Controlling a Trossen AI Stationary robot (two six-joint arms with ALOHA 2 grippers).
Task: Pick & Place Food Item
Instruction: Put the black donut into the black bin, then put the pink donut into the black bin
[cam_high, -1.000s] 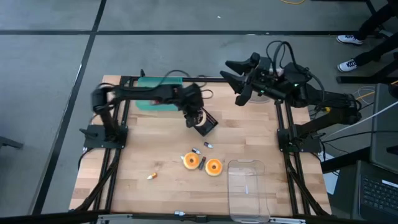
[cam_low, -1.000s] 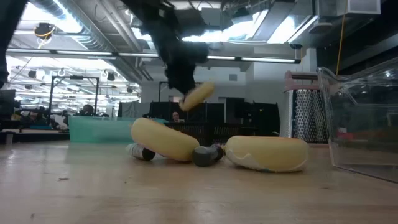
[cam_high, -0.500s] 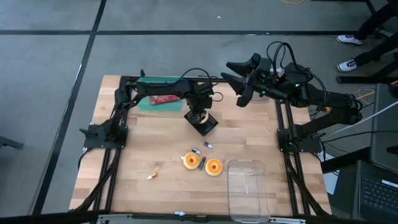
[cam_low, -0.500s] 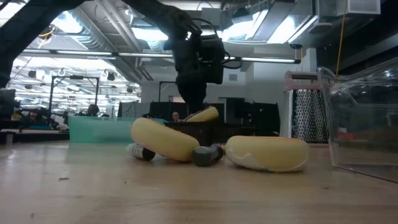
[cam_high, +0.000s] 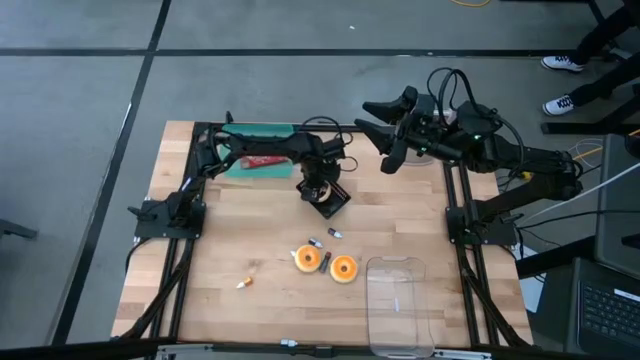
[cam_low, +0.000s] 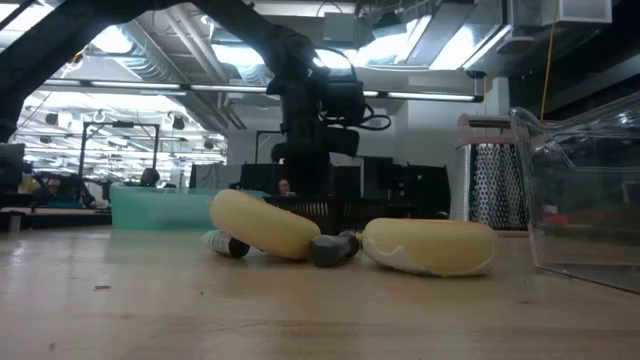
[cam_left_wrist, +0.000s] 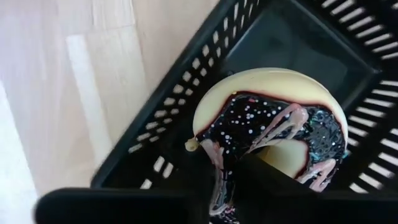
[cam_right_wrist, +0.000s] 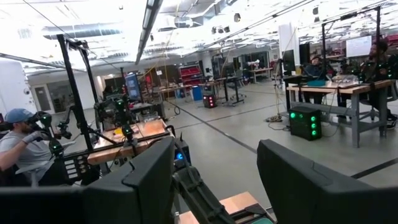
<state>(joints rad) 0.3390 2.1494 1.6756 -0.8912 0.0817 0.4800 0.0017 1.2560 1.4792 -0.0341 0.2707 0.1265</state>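
Observation:
A cream donut with dark sprinkled icing (cam_left_wrist: 267, 118) lies in the black slotted basket (cam_left_wrist: 174, 143) at the table's far middle (cam_high: 337, 203). My left gripper (cam_high: 320, 190) points down into the basket and is shut on this donut (cam_left_wrist: 233, 180). In the low view, the basket and the front donuts hide its fingertips. Two orange-iced donuts (cam_high: 309, 259) (cam_high: 343, 268) lie on the wood, the left one tilted, nearer the front. My right gripper (cam_high: 385, 135) is held high over the far right edge, open and holding nothing (cam_right_wrist: 214, 180). My left gripper holds the donut's ring (cam_left_wrist: 227, 168) from above. One dark finger (cam_left_wrist: 267, 183) stands at the donut's hole, and the other is outside the rim. The donut sits tilted inside the basket; whether it rests on the basket's floor is hidden.
A teal bin (cam_high: 255, 160) with a red item stands at the far left, behind the arm. A clear plastic container (cam_high: 400, 305) stands at the front right. Small bits (cam_high: 334, 234) (cam_high: 314, 243) (cam_high: 245, 283) lie scattered on the wood. People sit in the room beyond.
My left gripper has come down with the dark-iced donut and has rolled about its own axis. The donut, earlier hanging above the table, has sunk into the black basket.

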